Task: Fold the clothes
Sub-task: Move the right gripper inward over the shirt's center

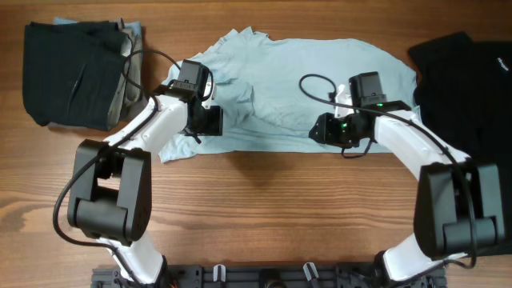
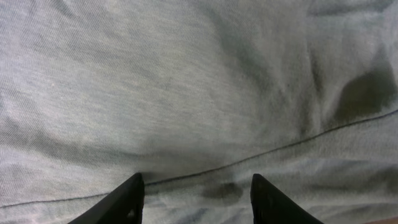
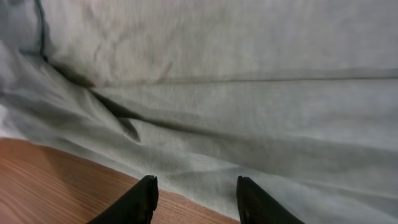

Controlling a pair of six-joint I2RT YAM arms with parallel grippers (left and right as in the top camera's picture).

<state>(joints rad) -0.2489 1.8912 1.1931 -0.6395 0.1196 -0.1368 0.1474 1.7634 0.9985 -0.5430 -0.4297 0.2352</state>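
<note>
The pale light-blue T-shirt lies spread and rumpled across the back middle of the wooden table. My left gripper stands open low over its left front part; in the left wrist view its fingers straddle cloth just below a hem seam. My right gripper is open at the shirt's front right edge; in the right wrist view its fingers hang over that edge and bare wood. A plain black T-shirt lies loose at the right.
A folded stack of dark garments sits at the back left, with grey and blue cloth showing at its right side. Black cables loop over the shirt near both wrists. Bare wood fills the front of the table.
</note>
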